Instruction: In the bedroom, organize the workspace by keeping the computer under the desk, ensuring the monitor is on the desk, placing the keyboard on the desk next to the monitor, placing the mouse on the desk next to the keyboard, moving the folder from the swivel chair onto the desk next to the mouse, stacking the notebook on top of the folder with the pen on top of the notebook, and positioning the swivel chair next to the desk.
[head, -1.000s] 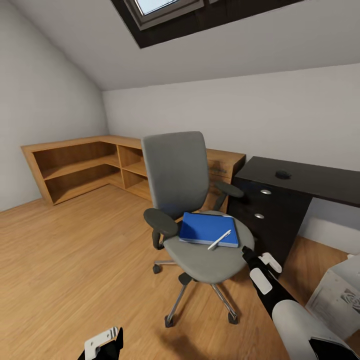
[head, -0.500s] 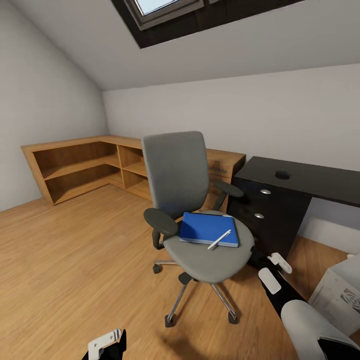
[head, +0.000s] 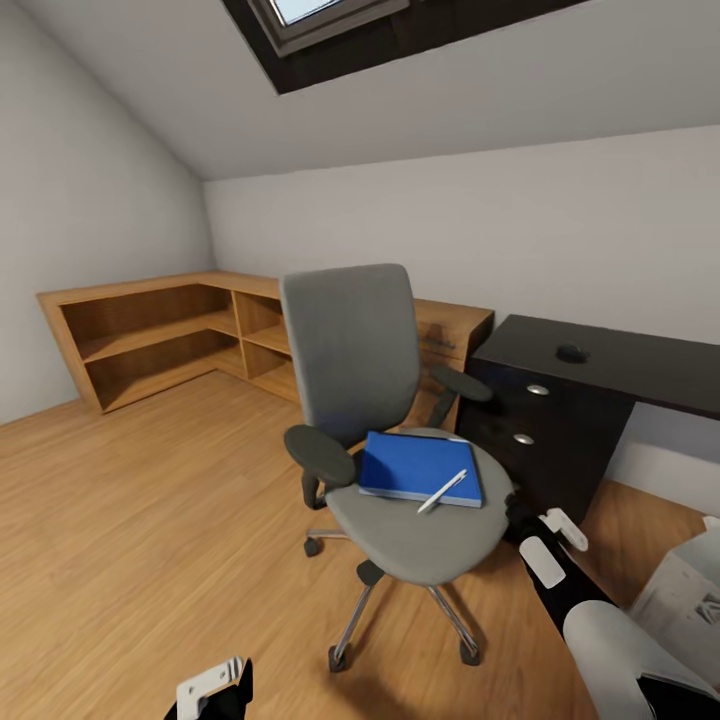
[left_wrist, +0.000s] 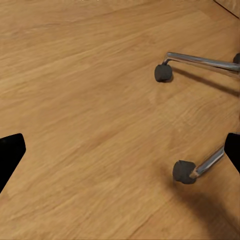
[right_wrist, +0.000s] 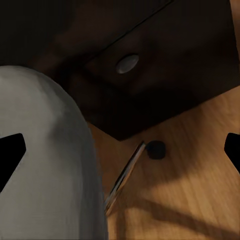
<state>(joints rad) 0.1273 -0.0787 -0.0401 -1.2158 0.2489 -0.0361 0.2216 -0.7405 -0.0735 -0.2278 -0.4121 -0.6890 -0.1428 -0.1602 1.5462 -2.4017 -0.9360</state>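
The grey swivel chair (head: 350, 350) stands mid-room on the wood floor. On its seat lies a flat blue folder or notebook (head: 415, 465), which of the two I cannot tell, with a white pen (head: 442, 491) across its corner. A dark mouse (head: 571, 353) rests on the black desk (head: 640, 368) to the right. My right gripper (head: 537, 530) hangs open just off the seat's right edge; its wrist view has the seat rim (right_wrist: 45, 160) close by. Low over the floor, my left gripper (head: 212, 686) is open near the chair's casters (left_wrist: 183, 171).
A white computer tower (head: 690, 590) stands on the floor at the right, beside the desk's drawer block (head: 530, 440). A long wooden shelf unit (head: 160, 340) runs along the far walls behind the chair. Open wood floor (head: 150, 520) spreads to the left.
The view has shifted a little and the chair looks slightly nearer. My right gripper has dropped back from the seat's edge, down and to the right. The folder and pen lie as before.
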